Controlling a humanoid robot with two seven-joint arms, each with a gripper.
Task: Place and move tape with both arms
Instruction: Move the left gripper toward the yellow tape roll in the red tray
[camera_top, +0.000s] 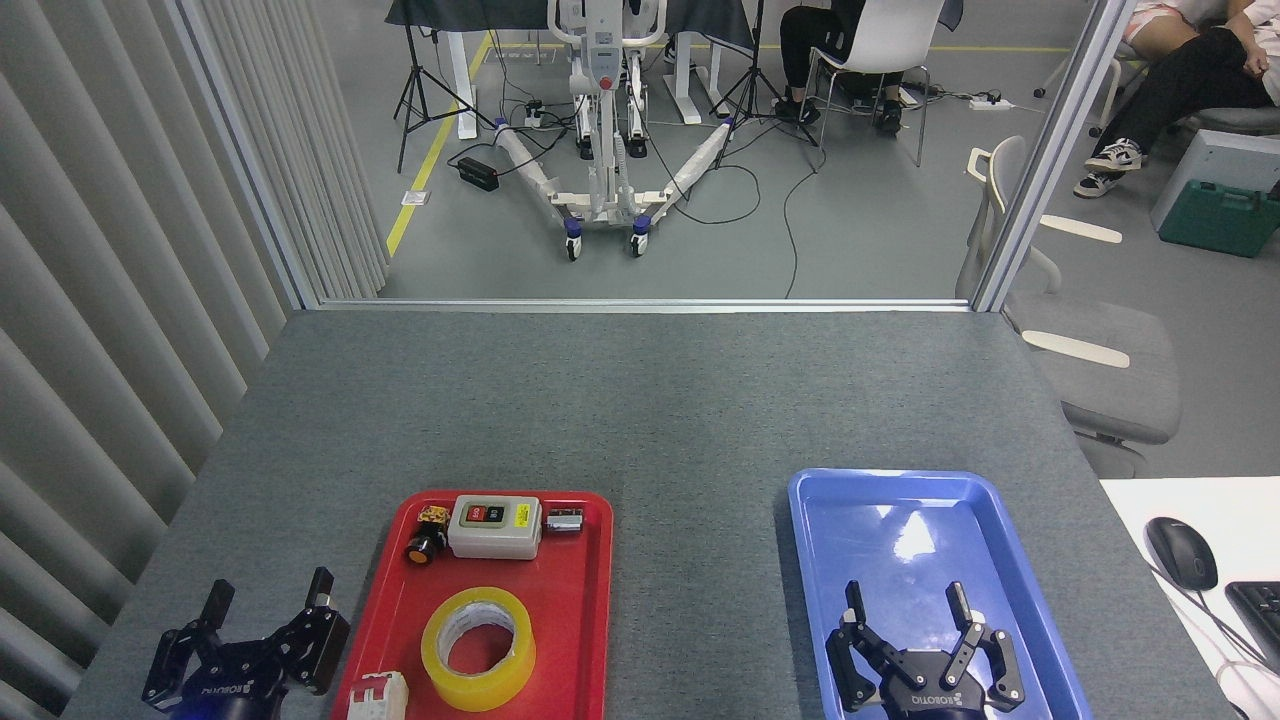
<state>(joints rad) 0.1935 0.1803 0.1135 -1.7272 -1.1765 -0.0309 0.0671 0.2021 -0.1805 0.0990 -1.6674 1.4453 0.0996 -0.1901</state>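
Near edge first. Left end effector (268, 610) sits at the 7 o'clock corner of the desk (640, 400), fingers spread open, holding nothing. It is just beside the red tray (590, 600), on the tray's left side, not touching the tape. Right end effector (905, 605) is at 5 o'clock, over the blue tray (830, 520), fingers also spread wide, empty.

The tape (478, 648) lies flat in the near part of the red tray, hole facing up, yellow w/ a whitish core. A small red & white part (377, 697) sits at the tape's 8 o'clock, at the tray's near left corner.

Farther in the red tray, at the tape's 12 o'clock, is a grey switch box (494, 527) w/ red & black buttons. A black & yellow knob (428, 535) is at its left, a small metal bit (564, 520) at its right.

Far half of the desk is bare grey. A mouse (1181, 552) lies on a white surface at 3 o'clock.
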